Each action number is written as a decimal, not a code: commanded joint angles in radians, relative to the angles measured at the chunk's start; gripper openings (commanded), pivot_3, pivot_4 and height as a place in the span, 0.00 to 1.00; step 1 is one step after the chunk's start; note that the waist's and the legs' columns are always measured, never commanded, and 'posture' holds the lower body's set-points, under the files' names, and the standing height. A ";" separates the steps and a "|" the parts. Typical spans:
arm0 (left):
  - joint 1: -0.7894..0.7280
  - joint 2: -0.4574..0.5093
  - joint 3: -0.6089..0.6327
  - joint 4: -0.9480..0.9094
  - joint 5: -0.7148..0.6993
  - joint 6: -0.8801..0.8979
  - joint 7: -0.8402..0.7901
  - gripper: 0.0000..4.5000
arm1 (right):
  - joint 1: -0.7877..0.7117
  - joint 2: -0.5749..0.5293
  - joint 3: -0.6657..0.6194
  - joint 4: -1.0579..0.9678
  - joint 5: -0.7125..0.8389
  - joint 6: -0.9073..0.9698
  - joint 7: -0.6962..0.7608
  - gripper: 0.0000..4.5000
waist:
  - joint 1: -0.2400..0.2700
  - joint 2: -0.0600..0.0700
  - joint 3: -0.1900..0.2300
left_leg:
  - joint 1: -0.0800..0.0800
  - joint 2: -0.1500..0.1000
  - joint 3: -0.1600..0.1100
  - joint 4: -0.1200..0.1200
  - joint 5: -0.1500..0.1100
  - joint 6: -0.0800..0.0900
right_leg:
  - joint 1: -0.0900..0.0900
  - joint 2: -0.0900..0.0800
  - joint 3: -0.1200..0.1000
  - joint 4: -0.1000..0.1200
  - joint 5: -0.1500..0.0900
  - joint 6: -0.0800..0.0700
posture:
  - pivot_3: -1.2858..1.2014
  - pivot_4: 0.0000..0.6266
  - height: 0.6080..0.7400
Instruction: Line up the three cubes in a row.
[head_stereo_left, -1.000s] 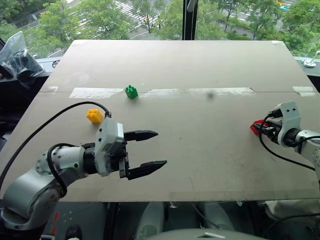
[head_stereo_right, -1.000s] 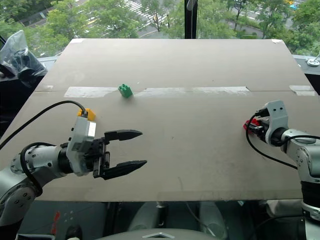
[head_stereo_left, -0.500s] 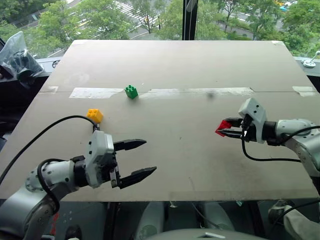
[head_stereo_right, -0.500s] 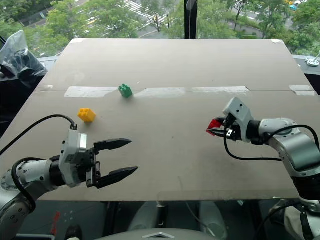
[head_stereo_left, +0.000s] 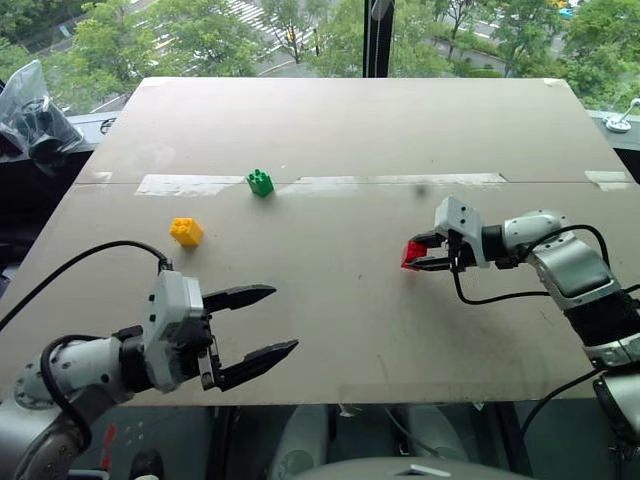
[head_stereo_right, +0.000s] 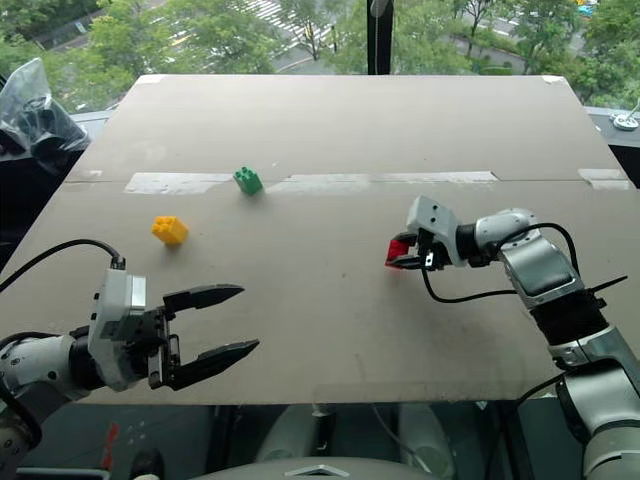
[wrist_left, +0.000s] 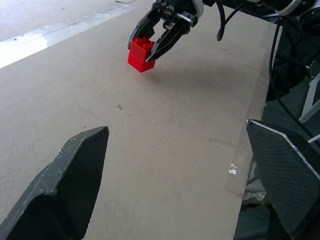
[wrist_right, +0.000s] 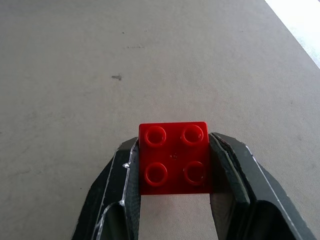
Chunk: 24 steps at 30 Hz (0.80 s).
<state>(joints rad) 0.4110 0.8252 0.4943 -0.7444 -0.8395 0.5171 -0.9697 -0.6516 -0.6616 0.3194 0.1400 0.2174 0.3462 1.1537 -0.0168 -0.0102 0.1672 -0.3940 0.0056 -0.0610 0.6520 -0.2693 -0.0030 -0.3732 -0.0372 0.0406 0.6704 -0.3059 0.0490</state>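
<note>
Right wrist view: right end effector (wrist_right: 174, 200) pinches the red cube (wrist_right: 173, 157), hiding its sides; left wrist view: left end effector (head_stereo_left: 248, 326) spread.

You've got the right gripper (head_stereo_left: 418, 256) clamped on the red cube (head_stereo_left: 413, 252) out over the middle-right of the table (head_stereo_left: 350, 130). Your left gripper (head_stereo_left: 265, 322) hangs wide open near the front edge. Yellow cube (head_stereo_left: 186, 232) and green cube (head_stereo_left: 260, 183) sit apart on the left, green one touching the tape strip (head_stereo_left: 400, 182).

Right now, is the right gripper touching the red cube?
Touching. In the right wrist view the right gripper has both black fingers pressed flat against opposite sides of the red cube, with no gap.
</note>
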 joint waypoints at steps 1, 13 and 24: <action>0.017 0.003 0.040 -0.033 0.013 -0.035 -0.022 1.00 | -0.023 0.018 0.002 0.028 -0.027 -0.066 0.035 0.29 | 0.000 0.000 0.000 | -0.001 0.000 0.000 0.000 0.001 -0.002 | -0.001 0.000 0.000 0.000 0.000 0.000 | 0.52 0.24 1.00; 0.030 0.011 0.051 -0.032 -0.001 -0.041 -0.041 1.00 | -0.087 0.072 0.019 0.196 -0.092 -0.185 0.142 0.29 | -0.002 0.000 0.000 | -0.002 0.000 0.001 0.000 0.001 -0.002 | -0.003 0.001 0.000 0.003 0.000 0.000 | 0.52 0.24 1.00; -0.126 -0.037 -0.026 0.052 0.001 0.052 0.168 1.00 | 0.060 0.009 -0.214 -0.126 0.074 -0.071 0.070 0.99 | 0.010 0.000 0.000 | -0.004 -0.001 0.000 0.001 0.001 -0.002 | -0.004 0.000 0.000 0.003 0.000 0.000 | 0.52 0.24 1.00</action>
<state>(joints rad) 0.3098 0.8028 0.4808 -0.7118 -0.8283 0.5376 -0.8839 -0.6239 -0.6172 0.2048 0.1542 0.2108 0.2301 1.2443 -0.0072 -0.0098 0.1674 -0.3986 0.0048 -0.0623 0.6530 -0.2684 -0.0044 -0.3769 -0.0375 0.0400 0.6738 -0.3058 0.0491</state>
